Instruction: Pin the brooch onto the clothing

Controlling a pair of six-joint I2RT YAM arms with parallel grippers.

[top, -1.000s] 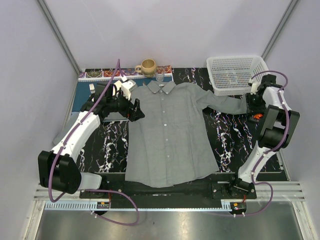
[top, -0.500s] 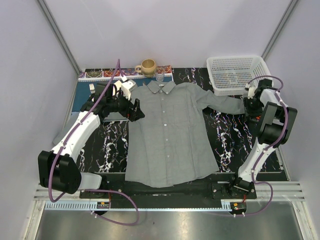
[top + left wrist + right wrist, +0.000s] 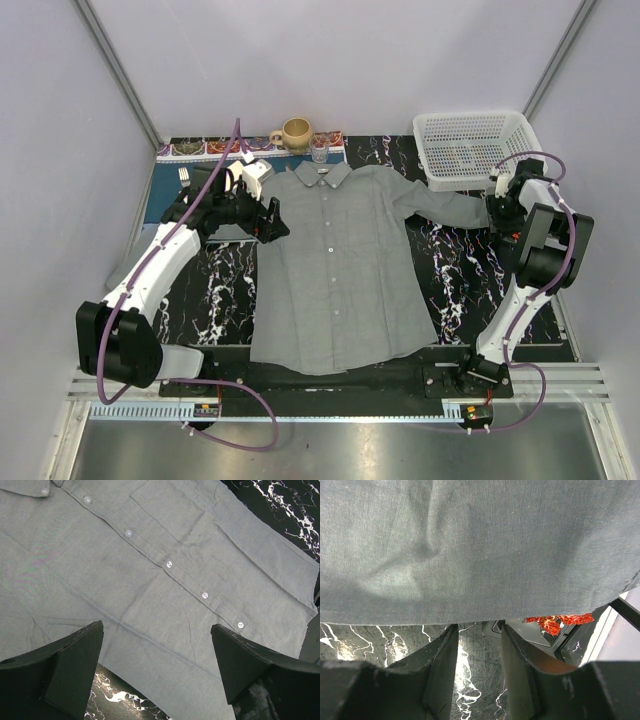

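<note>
- Centrally, a grey shirt lies flat on the worktop.
- Its right sleeve hem half-hides the orange-red brooch.
- Right fingers narrow, empty; left fingers wide.
- White basket nearby.

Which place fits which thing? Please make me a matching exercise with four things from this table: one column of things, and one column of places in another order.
Things:
1. shirt
2. basket
3. mug
4. brooch

Places:
A. back right corner of the table
B. showing just past the sleeve edge, in the right wrist view
C. spread flat in the middle
D. back edge, near the collar

Pairs: 1-C, 2-A, 3-D, 4-B
</note>
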